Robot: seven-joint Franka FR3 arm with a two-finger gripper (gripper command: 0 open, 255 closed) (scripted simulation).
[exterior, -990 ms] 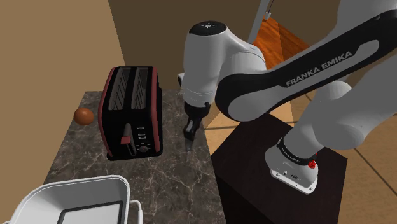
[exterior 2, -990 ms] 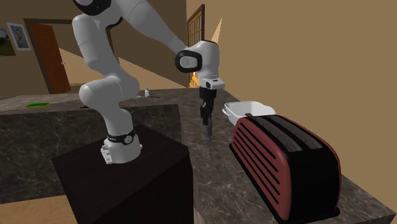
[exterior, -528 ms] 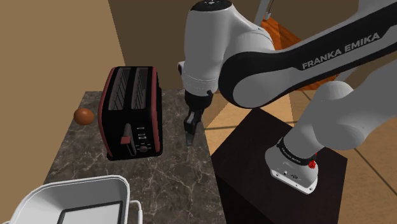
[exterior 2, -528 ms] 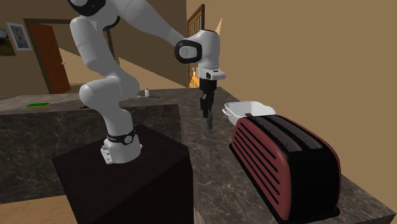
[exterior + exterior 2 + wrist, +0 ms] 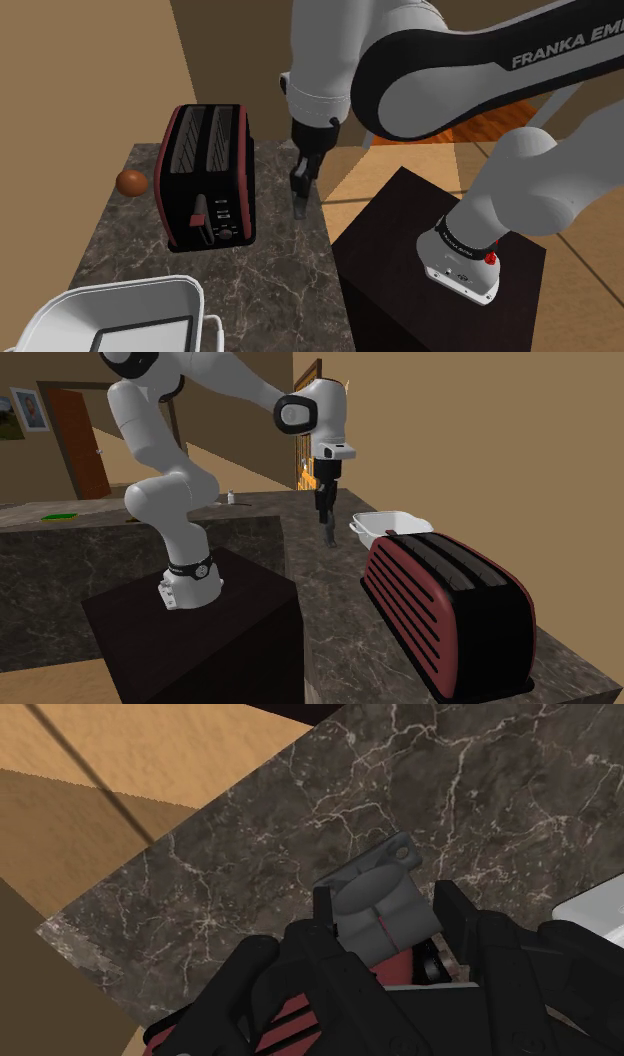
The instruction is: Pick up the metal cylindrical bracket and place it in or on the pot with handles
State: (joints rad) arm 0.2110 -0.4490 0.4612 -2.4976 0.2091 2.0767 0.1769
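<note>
Between the black fingers of the gripper [image 5: 387, 896] sits the grey bracket [image 5: 372, 899]. The fingers press on its two sides, so I read it as clamped and carried (a small tab with a hole sticks out at its far end). Its long axis seems to run roughly along the fingers, pointing down at the dark marbled counter [image 5: 270, 290], with a clear gap beneath it.

From the shoulder view, the gripper [image 5: 299, 198] hangs straight down from a nearly vertical wrist. The toaster [image 5: 205, 175] stands at its 9 o'clock. The white pot [image 5: 130, 288] lies at about 7 o'clock from the hand, well apart, past the toaster's front end. From the second exterior view, the pot [image 5: 372, 530] is at roughly 3 o'clock from the gripper [image 5: 327, 535].

I judge the pick done and the carry to be the step in hand. The move I plan runs toward the pot, with the bracket higher than the rim and wide of the toaster's corner. I would then lower over the open middle before releasing.
</note>
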